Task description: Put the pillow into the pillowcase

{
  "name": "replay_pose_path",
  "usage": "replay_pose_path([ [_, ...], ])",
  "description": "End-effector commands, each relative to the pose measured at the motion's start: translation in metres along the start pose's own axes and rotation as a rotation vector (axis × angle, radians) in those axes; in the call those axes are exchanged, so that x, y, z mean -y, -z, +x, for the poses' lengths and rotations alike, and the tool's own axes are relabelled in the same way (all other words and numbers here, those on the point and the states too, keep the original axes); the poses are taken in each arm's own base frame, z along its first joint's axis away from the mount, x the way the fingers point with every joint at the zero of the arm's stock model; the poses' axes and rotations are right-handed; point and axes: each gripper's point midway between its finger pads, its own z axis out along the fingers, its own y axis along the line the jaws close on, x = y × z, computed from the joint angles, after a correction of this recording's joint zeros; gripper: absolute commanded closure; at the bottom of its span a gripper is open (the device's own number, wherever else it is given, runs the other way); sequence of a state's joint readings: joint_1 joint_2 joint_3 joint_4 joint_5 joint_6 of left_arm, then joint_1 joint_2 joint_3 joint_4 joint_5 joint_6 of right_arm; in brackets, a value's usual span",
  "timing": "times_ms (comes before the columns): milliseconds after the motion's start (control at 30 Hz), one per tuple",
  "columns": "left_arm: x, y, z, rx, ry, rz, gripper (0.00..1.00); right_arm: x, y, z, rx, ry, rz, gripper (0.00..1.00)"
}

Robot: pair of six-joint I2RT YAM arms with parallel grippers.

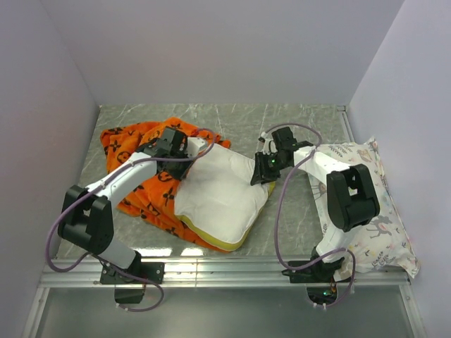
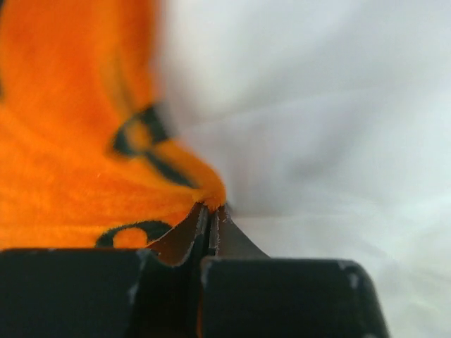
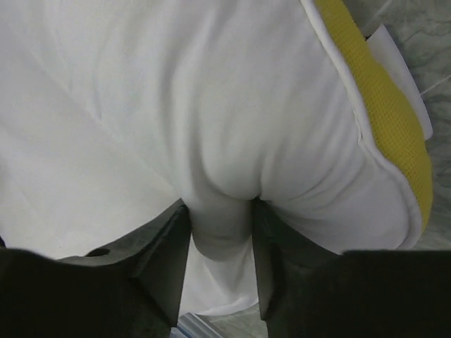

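Observation:
The white pillow (image 1: 218,193) with a yellow band lies mid-table, its left part on the orange pillowcase (image 1: 144,193). My left gripper (image 1: 184,146) is shut on the pillowcase's edge at the pillow's left edge. In the left wrist view the jaws pinch a thin fold of orange fabric (image 2: 84,176) beside the white pillow (image 2: 317,127). My right gripper (image 1: 261,172) is closing on the pillow's right edge. The right wrist view shows white pillow fabric (image 3: 211,127) bunched between my fingers (image 3: 169,260), with the yellow band (image 3: 380,120) at the right.
A white pillow printed with deer and plants (image 1: 373,211) lies along the right side, next to the right arm's base. Grey walls enclose the marble-patterned table (image 1: 296,218) on three sides. A metal rail (image 1: 225,271) runs along the near edge.

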State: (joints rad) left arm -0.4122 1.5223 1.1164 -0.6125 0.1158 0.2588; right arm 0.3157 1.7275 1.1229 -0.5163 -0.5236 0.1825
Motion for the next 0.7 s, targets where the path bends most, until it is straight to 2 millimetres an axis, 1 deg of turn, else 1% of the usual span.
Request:
replay_pose_path([
  [0,0.077,0.027,-0.067,0.193,-0.086,0.261,1.0,-0.023,-0.007,0.001,-0.034,0.01,-0.099,0.68],
  [33,0.114,0.039,-0.083,0.238,-0.144,0.349,0.99,-0.034,-0.008,0.002,-0.043,0.017,-0.147,0.77],
  [67,0.136,0.045,-0.09,0.259,-0.158,0.398,0.99,-0.039,-0.009,0.003,-0.049,0.026,-0.161,0.82],
  [100,0.163,0.055,-0.1,0.293,-0.15,0.492,1.0,-0.05,-0.011,0.005,-0.059,0.049,-0.183,0.86],
  [133,0.196,0.061,-0.102,0.291,-0.178,0.575,1.0,-0.057,-0.01,0.006,-0.063,0.053,-0.205,0.92],
  [167,0.214,0.065,-0.101,0.287,-0.175,0.635,1.0,-0.068,-0.008,0.006,-0.062,0.06,-0.257,0.95],
  [200,0.234,0.071,-0.099,0.264,-0.126,0.72,0.99,-0.075,-0.008,0.007,-0.065,0.062,-0.277,0.97],
  [233,0.246,0.065,-0.093,0.248,-0.116,0.76,1.0,-0.081,-0.007,0.008,-0.066,0.065,-0.295,1.0],
  [267,0.25,0.063,-0.088,0.227,-0.095,0.777,1.0,-0.084,-0.004,0.009,-0.07,0.062,-0.312,1.0],
  [300,0.249,0.058,-0.082,0.201,-0.07,0.785,1.0,-0.086,-0.001,0.009,-0.063,0.068,-0.316,1.0],
  [333,0.24,0.049,-0.072,0.178,-0.047,0.763,0.99,-0.084,0.002,0.009,-0.058,0.072,-0.315,1.0],
  [367,0.232,0.046,-0.067,0.177,-0.038,0.744,1.0,-0.083,0.004,0.012,-0.059,0.071,-0.313,1.0],
  [400,0.224,0.045,-0.064,0.186,-0.042,0.73,0.99,-0.083,0.009,0.013,-0.046,0.077,-0.317,1.0],
  [433,0.204,0.046,-0.059,0.196,-0.015,0.69,0.96,-0.082,0.012,0.015,-0.04,0.088,-0.319,1.0],
  [467,0.195,0.047,-0.055,0.196,-0.009,0.671,0.93,-0.079,0.012,0.021,-0.049,0.093,-0.315,1.0],
  [500,0.18,0.051,-0.058,0.216,-0.017,0.638,0.88,-0.078,0.014,0.022,-0.043,0.105,-0.303,1.0],
  [533,0.17,0.052,-0.058,0.226,-0.052,0.603,0.77,-0.077,0.018,0.026,-0.042,0.129,-0.304,0.98],
  [567,0.164,0.055,-0.053,0.2,-0.054,0.59,0.7,-0.078,0.02,0.028,-0.044,0.144,-0.301,0.94],
  [600,0.149,0.063,-0.065,0.243,-0.082,0.559,0.63,-0.076,0.022,0.028,-0.043,0.152,-0.294,0.87],
  [633,0.139,0.066,-0.071,0.258,-0.085,0.531,0.52,-0.076,0.027,0.03,-0.043,0.177,-0.283,0.74],
  [667,0.131,0.071,-0.078,0.277,-0.084,0.511,0.48,-0.078,0.034,0.022,-0.019,0.194,-0.275,0.63],
])
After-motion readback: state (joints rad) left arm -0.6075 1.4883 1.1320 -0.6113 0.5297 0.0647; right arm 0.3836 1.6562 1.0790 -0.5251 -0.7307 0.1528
